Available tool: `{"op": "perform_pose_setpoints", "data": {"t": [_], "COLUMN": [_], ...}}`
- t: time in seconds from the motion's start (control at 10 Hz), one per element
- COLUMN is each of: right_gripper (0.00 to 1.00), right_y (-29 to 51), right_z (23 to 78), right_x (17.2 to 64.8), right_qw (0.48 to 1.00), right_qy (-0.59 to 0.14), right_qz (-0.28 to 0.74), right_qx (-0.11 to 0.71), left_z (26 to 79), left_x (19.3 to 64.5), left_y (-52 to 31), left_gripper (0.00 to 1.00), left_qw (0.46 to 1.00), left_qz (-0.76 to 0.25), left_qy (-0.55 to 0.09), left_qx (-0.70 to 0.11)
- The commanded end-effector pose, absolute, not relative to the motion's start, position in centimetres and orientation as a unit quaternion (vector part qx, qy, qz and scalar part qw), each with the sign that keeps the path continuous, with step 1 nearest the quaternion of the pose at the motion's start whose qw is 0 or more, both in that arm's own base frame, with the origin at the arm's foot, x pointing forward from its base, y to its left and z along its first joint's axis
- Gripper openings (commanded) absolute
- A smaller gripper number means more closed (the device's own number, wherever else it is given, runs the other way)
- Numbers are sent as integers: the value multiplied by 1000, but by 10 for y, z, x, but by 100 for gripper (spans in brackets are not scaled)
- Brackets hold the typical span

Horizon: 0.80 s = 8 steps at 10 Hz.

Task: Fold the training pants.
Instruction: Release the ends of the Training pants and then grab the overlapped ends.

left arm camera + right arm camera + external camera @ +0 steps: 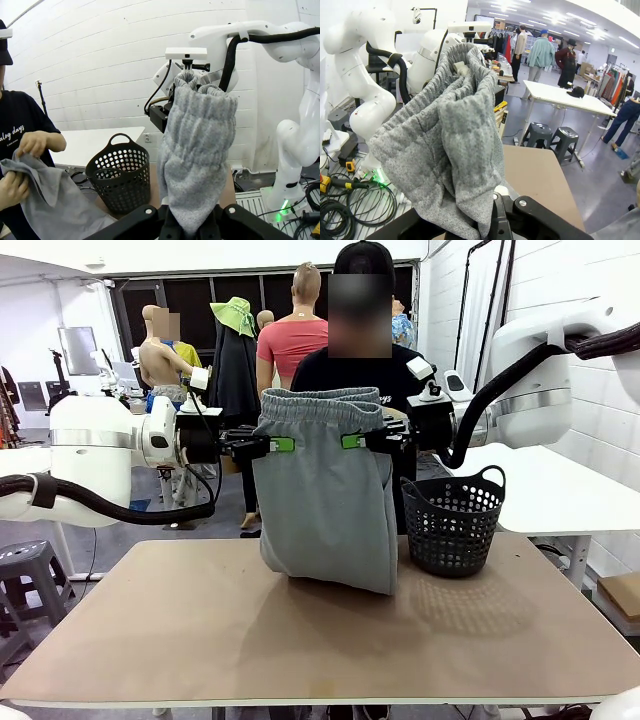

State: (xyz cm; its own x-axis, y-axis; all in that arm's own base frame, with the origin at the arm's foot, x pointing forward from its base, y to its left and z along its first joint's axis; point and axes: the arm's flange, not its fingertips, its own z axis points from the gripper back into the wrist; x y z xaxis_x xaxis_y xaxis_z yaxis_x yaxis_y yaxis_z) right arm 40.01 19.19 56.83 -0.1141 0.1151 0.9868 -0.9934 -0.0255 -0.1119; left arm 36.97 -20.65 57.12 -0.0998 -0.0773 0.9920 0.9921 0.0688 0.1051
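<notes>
Left claw [283, 444], right claw [352, 441], pinching training pants [320, 510]

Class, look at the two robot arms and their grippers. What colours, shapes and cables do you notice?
Both the left arm and the right arm are white with thick rounded joints; the left one has a silver band. A black ribbed hose runs along each. The left gripper and right gripper are black with bright green pads.

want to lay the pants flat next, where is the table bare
The table is bare along its near edge and on its left, beside the hanging training pants. Crowded: far right, where the black mesh basket stands close to the pants, held up by the left pincer and right pincer.
</notes>
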Motion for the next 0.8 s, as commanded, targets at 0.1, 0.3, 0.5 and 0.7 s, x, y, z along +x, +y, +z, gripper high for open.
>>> {"op": "perform_pose_setpoints", "data": {"t": [0.1,0.3,0.5,0.7], "right_gripper": [0,0,0,0], "right_y": [192,192,192,192], "right_z": [570,570,570,570], "right_x": [399,399,399,399], "right_qw": [490,490,490,490], "right_qy": [-494,-494,-494,-494], "right_qz": [556,556,556,556], "right_qx": [455,455,455,455], "left_z": [572,572,572,572], "left_x": [366,366,366,366], "left_y": [-207,-207,-207,-207], "left_gripper": [0,0,0,0], "left_qw": [505,505,505,505], "left_qz": [-518,-518,-518,-518], "left_qy": [-536,-536,-536,-536], "left_qx": [-435,-435,-435,-435]}}
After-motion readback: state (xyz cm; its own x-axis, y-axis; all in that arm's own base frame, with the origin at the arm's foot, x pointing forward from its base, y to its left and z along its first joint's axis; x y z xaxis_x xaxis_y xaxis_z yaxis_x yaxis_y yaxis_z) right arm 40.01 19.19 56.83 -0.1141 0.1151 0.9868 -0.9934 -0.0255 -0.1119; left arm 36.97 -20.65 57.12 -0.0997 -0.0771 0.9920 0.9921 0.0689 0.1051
